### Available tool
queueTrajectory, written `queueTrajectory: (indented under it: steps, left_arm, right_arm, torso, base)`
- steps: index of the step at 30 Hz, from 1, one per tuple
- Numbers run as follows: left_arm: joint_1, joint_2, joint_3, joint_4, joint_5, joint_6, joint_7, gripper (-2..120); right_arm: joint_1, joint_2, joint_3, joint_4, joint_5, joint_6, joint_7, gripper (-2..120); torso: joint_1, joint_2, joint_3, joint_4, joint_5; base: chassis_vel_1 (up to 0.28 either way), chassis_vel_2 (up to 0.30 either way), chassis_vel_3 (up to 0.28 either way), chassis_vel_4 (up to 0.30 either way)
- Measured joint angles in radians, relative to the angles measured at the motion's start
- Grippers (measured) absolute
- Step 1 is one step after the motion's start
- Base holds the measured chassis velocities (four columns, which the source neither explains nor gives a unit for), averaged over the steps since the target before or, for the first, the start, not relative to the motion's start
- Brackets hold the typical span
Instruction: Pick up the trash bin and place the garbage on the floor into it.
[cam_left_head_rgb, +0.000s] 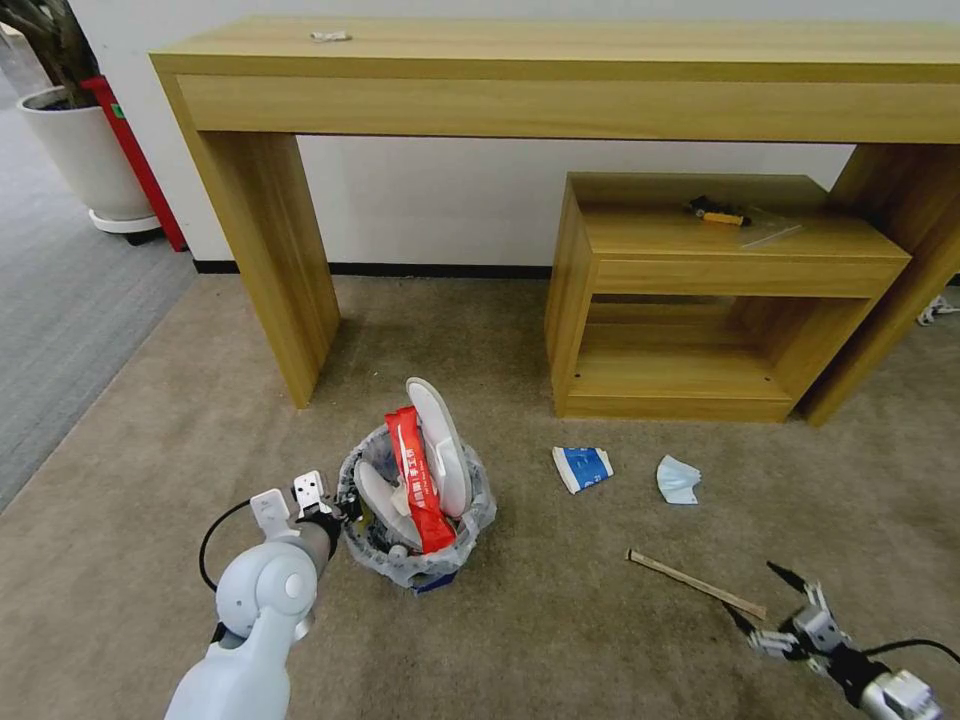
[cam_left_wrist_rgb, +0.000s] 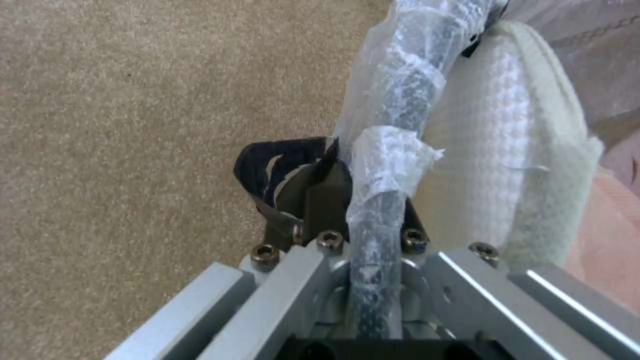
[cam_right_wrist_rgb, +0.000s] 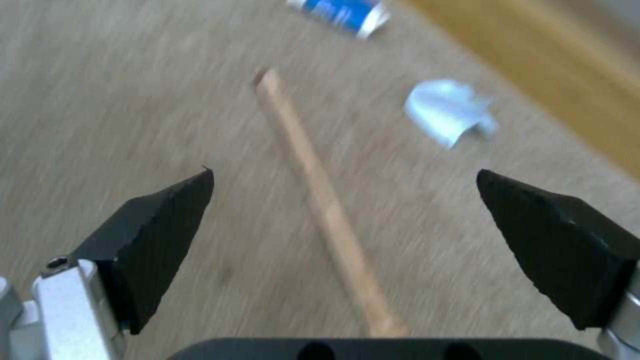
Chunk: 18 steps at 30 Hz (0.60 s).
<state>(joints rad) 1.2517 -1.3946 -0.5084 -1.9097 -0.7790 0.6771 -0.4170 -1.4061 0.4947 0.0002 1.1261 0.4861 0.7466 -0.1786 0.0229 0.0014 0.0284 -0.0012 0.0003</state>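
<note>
The right hand (cam_left_head_rgb: 765, 605) hangs low over the floor (cam_left_head_rgb: 560, 640), its black fingers (cam_right_wrist_rgb: 160, 240) spread wide and empty. The stick (cam_left_head_rgb: 697, 585) lies just ahead of it, toward ten o'clock in the head view. In the right wrist view the stick (cam_right_wrist_rgb: 320, 200) runs lengthwise up the middle of the gap between the two fingers, its near end right under the palm. So its long axis lies along the hand's reach, across the line the fingers close on, which I judge suits a pinch. Of the two arms this one is much the nearer to it. Farther out at eleven o'clock lies the mask (cam_left_head_rgb: 678, 479), and beyond that the blue-white packet (cam_left_head_rgb: 582, 467). Well off at nine o'clock stands the bin (cam_left_head_rgb: 415, 520), stuffed with a red wrapper (cam_left_head_rgb: 418, 480) and white slippers (cam_left_head_rgb: 440, 445). The left hand (cam_left_head_rgb: 338, 512) is clamped on the bin's bagged rim (cam_left_wrist_rgb: 387, 165), at its nine o'clock side.
</note>
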Motion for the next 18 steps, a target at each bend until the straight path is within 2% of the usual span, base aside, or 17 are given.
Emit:
queueTrajectory:
  steps: [1, 3, 7, 18]
  left_arm:
    - [0.004, -0.008, -0.002, 0.001, 0.006, -0.003, 0.005, 0]
    - [0.01, -0.017, -0.005, 0.003, 0.017, -0.008, 0.013, 0]
    - [0.015, -0.023, -0.011, 0.002, 0.022, -0.01, 0.015, 0]
    - [0.015, -0.012, -0.014, -0.023, 0.007, -0.008, 0.006, 0]
  right_arm:
    - [0.032, -0.009, -0.045, -0.018, 0.006, 0.0, 0.0, 100]
    - [0.093, -0.012, -0.123, -0.042, 0.015, -0.006, -0.001, 100]
    - [0.19, 0.006, -0.199, -0.073, 0.031, -0.03, -0.001, 100]
    - [0.292, 0.096, -0.229, -0.174, 0.009, -0.055, 0.002, 100]
  torso:
    - [0.0, 0.0, 0.0, 0.0005, 0.0]
    - [0.0, 0.0, 0.0, 0.0001, -0.0003]
    - [0.0, 0.0, 0.0, 0.0006, -0.0002]
    - [0.0, 0.0, 0.0, 0.0002, -0.0004]
  base:
    - [0.0, 0.0, 0.0, 0.0]
    - [0.0, 0.0, 0.0, 0.0]
    - [0.0, 0.0, 0.0, 0.0]
    - [0.0, 0.0, 0.0, 0.0]
